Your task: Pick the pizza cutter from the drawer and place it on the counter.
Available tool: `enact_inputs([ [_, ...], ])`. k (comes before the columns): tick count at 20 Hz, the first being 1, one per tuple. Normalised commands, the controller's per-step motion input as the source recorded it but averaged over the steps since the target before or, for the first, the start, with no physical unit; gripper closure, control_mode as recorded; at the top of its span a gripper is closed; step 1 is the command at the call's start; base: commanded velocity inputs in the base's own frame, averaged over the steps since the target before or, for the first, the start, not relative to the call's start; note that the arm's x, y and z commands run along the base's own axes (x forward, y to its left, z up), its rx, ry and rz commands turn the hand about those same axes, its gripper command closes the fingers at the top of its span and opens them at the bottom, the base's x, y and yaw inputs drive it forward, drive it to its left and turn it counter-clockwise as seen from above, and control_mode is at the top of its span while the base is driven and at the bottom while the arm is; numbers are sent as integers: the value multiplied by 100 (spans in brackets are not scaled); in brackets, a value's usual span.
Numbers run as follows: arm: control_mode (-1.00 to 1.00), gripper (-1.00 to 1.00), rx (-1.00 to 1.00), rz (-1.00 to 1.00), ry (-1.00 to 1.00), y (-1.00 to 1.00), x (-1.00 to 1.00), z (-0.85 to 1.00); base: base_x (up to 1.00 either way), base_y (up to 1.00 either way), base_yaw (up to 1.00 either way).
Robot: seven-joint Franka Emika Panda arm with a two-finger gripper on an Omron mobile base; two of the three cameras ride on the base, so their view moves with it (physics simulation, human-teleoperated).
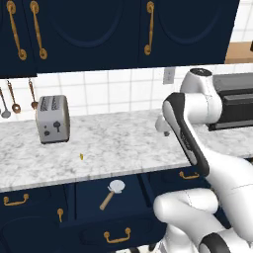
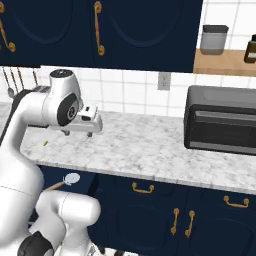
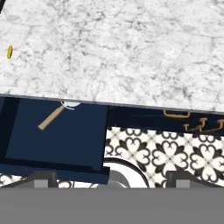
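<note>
The pizza cutter (image 1: 112, 192) lies in the pulled-out navy drawer (image 1: 117, 231) below the counter (image 1: 113, 143), pale wheel toward the counter and tan handle toward the drawer front. The right base view shows the pizza cutter (image 2: 71, 179) beside my arm. My gripper (image 2: 79, 134) hangs open and empty higher than the counter (image 2: 145, 145) and in front of it, pointing down. Seen from the hand, the pizza cutter (image 3: 52, 116) rests in the drawer (image 3: 65, 140) with its wheel partly hidden under the counter (image 3: 122, 52) edge. The gripper (image 3: 112, 180) fingertips stand wide apart.
A silver toaster (image 1: 53, 118) stands at the counter's left, a black toaster oven (image 2: 222, 120) at its right. A small yellow speck (image 1: 81, 156) lies on the stone. Ladles (image 1: 15, 101) hang on the tiled wall. Navy upper cabinets (image 1: 99, 29) overhang the counter.
</note>
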Motion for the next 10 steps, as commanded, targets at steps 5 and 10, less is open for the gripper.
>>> enact_inputs([
  [5,100,-100,0,0,-3,0,-36,-40,-25,0,0],
  [10,100,-100,0,0,0,0,0,0,-51,11,0],
])
